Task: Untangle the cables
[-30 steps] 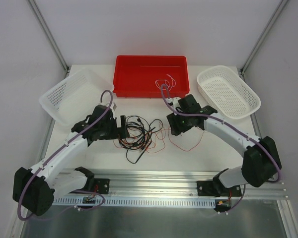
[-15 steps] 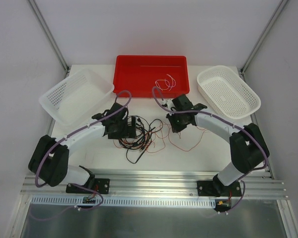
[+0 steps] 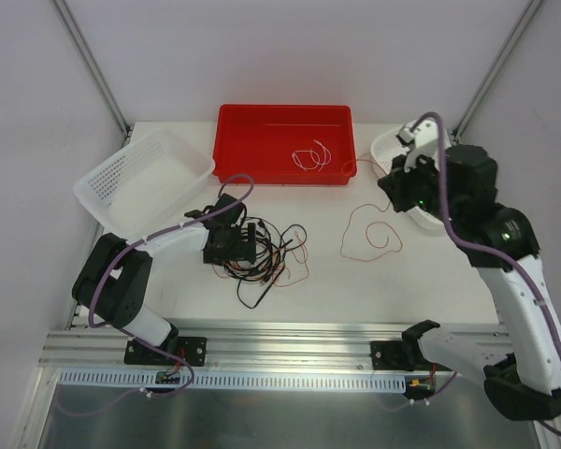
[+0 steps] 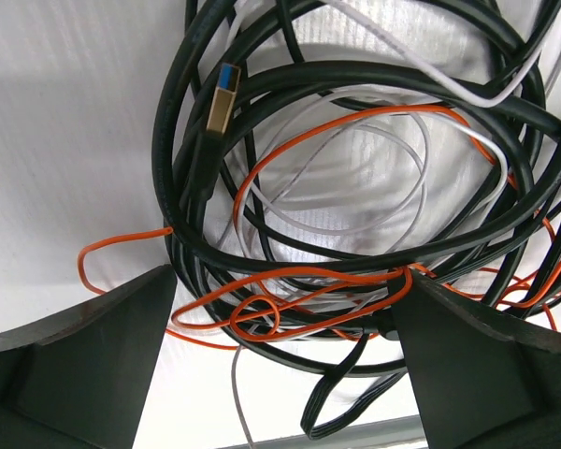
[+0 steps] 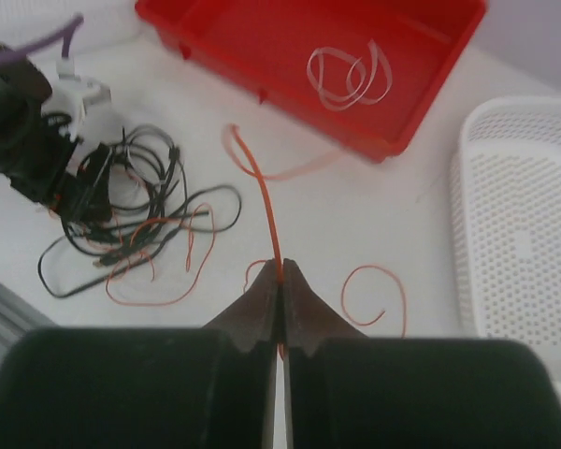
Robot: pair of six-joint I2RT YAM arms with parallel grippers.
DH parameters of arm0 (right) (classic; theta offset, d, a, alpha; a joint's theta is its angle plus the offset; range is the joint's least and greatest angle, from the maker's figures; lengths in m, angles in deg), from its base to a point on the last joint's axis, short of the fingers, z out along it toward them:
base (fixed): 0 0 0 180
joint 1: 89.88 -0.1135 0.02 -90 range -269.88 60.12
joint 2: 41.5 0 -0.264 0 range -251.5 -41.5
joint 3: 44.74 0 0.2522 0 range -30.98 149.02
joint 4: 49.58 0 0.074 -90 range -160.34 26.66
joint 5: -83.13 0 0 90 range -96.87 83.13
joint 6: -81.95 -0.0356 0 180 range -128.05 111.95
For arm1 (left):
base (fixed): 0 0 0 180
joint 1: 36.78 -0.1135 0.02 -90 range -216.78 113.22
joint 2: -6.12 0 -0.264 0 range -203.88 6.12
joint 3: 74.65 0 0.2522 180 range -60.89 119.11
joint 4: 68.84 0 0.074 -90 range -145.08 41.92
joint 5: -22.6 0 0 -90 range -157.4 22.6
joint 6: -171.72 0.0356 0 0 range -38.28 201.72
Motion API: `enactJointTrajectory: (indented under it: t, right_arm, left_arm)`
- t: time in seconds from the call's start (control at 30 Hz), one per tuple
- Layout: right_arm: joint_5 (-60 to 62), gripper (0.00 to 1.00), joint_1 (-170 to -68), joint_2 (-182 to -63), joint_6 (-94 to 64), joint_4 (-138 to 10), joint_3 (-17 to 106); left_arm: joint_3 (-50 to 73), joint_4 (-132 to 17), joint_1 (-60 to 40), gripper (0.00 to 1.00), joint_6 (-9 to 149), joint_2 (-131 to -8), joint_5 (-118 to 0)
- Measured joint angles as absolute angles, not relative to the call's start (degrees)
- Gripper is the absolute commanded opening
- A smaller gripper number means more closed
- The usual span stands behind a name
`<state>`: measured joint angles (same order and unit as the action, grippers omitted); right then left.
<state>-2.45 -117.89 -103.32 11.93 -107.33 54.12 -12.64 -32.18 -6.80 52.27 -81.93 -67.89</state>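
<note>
Counting what is laid out gives two arms, two white perforated plastic baskets, one rectangular red plastic bin [image 3: 262, 140] and three separate lots of cable. One tangle of thin black, red-orange and white cables [image 3: 262, 253] is heaped near the middle of the white table [image 3: 355, 290], spread roughly left to right, with a black end trailed toward the near edge; how many wires are knotted in it cannot be told. A gold-coloured plug with a blue insert [image 4: 222, 98] is seen among its black loops in the left wrist view. The left gripper [image 3: 236, 245] is lowered at the tangle's left side with its jaws spread wide, loops lying between them. A single thin red-orange cable [image 3: 369, 234] is pinched between the pressed-together jaws of the right gripper [image 5: 279, 281], which is raised above the table; from there the cable runs down to loose loops on the table between the tangle and the right basket [image 5: 524, 224]. One thin white cable [image 3: 310, 157] is coiled inside the bin. The left basket [image 3: 145, 182] is tilted at the far left corner. The table is enclosed by pale walls and aluminium posts [image 3: 93, 70], with an aluminium rail [image 3: 290, 341] along the near edge.
</note>
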Motion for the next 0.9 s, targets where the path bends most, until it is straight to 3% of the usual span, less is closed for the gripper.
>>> enactJointTrajectory:
  t: [0.17,0.3,0.67,0.87,0.9]
  right_arm:
    - [-6.25,0.01,-116.10,-94.18,10.88,-107.09,58.39]
    - [-9.81,0.01,-115.99,-90.31,9.20,-105.26,55.06]
    - [-16.87,0.01,-111.36,-96.65,-2.45,-100.07,22.80]
    - [-16.87,0.15,-104.21,-104.04,-8.74,-97.85,15.85]
    - [-16.76,0.23,-103.23,-105.55,-9.75,-97.10,15.11]
  left_arm:
    - [-12.64,-32.38,-8.03,0.99,52.16,-81.93,-67.87]
    - [-12.99,-32.53,-8.29,0.99,52.14,-81.23,-67.79]
    - [-13.16,-30.30,-8.40,0.99,54.41,-66.54,-67.83]
    - [-9.75,-28.55,-8.66,0.99,60.77,-58.52,-67.85]
    - [-9.47,-28.60,-8.75,0.99,62.13,-57.17,-68.00]
